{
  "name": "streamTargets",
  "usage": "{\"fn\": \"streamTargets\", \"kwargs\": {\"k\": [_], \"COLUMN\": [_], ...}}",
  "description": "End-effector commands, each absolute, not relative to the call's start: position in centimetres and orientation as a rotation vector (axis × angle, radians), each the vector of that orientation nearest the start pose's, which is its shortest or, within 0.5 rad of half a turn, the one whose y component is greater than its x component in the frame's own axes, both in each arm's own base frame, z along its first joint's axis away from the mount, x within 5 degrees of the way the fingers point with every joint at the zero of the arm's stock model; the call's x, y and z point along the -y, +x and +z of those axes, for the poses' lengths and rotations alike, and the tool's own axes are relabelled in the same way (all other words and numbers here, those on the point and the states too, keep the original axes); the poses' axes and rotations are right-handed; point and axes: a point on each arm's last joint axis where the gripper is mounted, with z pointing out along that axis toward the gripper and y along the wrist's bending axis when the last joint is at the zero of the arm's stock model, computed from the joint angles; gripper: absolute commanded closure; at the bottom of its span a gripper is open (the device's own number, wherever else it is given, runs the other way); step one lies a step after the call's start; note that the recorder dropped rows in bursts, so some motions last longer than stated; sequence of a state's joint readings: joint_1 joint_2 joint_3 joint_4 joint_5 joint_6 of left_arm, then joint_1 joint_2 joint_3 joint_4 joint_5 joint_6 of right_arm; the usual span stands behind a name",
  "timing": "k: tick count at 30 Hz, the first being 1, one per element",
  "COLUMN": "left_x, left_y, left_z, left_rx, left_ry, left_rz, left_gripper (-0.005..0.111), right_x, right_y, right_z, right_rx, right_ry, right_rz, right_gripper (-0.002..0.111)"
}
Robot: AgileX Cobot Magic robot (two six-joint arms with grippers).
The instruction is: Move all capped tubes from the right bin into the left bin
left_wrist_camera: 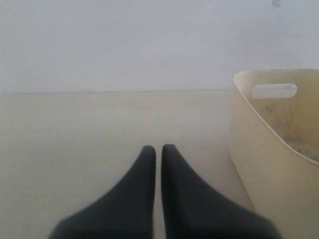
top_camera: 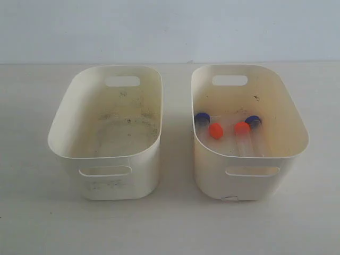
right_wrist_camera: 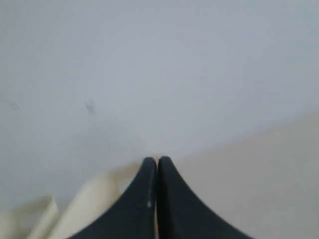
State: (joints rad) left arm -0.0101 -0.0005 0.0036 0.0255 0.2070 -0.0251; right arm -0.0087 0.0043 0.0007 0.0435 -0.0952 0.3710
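A: Looking from the left: the left hand is clenched on nothing, over the counter beside the left bin. No tubes in there.
B: Any tube moved yet?
A: I think not. All four capped tubes lie in the right bin. The right hand is clenched too, empty, not at them.
B: Then it must open, dip inside and grab one.

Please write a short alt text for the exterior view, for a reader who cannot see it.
Two cream-white rounded plastic tubs stand side by side on a pale table. The right tub holds four small clear tubes, two with blue caps and two with orange caps; the left tub, speckled dark inside, holds none.
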Motion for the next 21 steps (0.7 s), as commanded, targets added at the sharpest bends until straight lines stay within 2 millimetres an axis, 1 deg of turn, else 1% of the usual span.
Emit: {"fn": "streamTargets", "kwargs": {"k": [1,2,4,5,6,8,9,10,11,12,14,16,18,19,20,21], "left_x": [0.0,0.0,0.0,0.0,0.0,0.0,0.0,0.0,0.0,0.0,0.0,0.0,0.0,0.0,0.0,0.0], "left_y": [5.6,5.6,5.6,5.6,5.6,5.6,5.6,5.6,5.6,5.6,5.6,5.6,5.6,5.6,5.6,5.6], "left_z": [19.5,19.5,19.5,19.5,19.5,19.5,19.5,19.5,19.5,19.5,19.5,19.5,19.5,19.5,19.5,19.5], "left_rx": [-1.686,-1.686,-1.686,-1.686,-1.686,-1.686,-1.686,-1.686,-1.686,-1.686,-1.686,-1.686,-1.686,-1.686,-1.686,-1.686], "left_ry": [-0.008,-0.008,-0.008,-0.008,-0.008,-0.008,-0.008,-0.008,-0.008,-0.008,-0.008,-0.008,-0.008,-0.008,-0.008,-0.008], "left_rz": [-0.016,-0.016,-0.016,-0.016,-0.016,-0.016,-0.016,-0.016,-0.016,-0.016,-0.016,-0.016,-0.016,-0.016,-0.016,-0.016], "left_gripper": [0.102,0.102,0.102,0.102,0.102,0.102,0.102,0.102,0.102,0.102,0.102,0.102,0.102,0.102,0.102,0.102], "right_x": [0.3,0.3,0.2,0.2,0.1,-0.1,0.0,0.1,0.1,0.0,-0.2,-0.2,-0.4,-0.8,-1.0,-1.2], "right_y": [3.9,3.3,2.9,2.9,2.6,3.6,4.1,5.1,5.5,6.1,6.9,7.0,7.3,7.7,8.3,9.5], "right_z": [25.9,27.7,29.7,30.3,31.5,33.1,33.1,32.7,32.3,31.5,31.0,31.1,31.5,32.2,32.9,34.2], "right_rx": [-0.921,-0.867,-0.931,-1.006,-1.074,-1.458,-1.57,-1.796,-1.898,-2.041,-2.11,-2.108,-2.074,-2.088,-2.108,-2.129], "right_ry": [0.186,0.171,0.143,0.122,0.08,-0.065,-0.083,-0.101,-0.102,-0.076,-0.052,0.008,-0.04,-0.078,-0.071,-0.095], "right_rz": [0.29,0.268,0.207,0.164,0.095,-0.074,-0.089,-0.099,-0.092,-0.044,-0.002,0.042,0.038,0.073,0.11,0.136], "right_gripper": [0.108,0.108,0.108,0.108,0.108,0.108,0.108,0.108,0.108,0.108,0.108,0.108,0.108,0.108,0.108,0.105]}}
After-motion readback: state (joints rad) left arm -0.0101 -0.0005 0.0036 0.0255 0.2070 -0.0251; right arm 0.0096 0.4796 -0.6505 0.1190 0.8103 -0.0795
